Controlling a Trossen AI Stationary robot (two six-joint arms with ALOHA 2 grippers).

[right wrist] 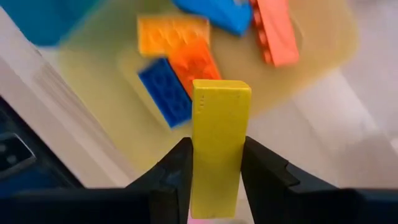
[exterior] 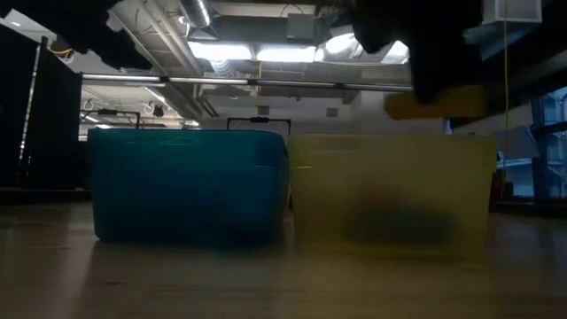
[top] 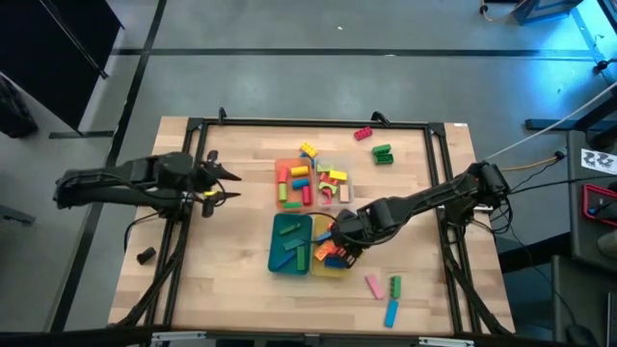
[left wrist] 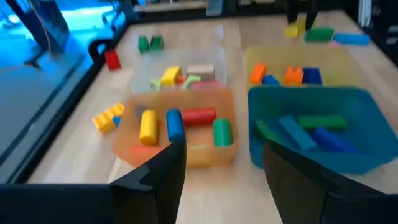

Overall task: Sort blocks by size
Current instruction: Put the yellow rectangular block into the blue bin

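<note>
yellow block gripped, others in trays and loose on the table

Four trays sit in a tight cluster mid-table before me: the orange tray far left, the clear tray far right, the teal tray near left, the yellow tray near right. The wooden table carries a black frame around its edge.
</note>
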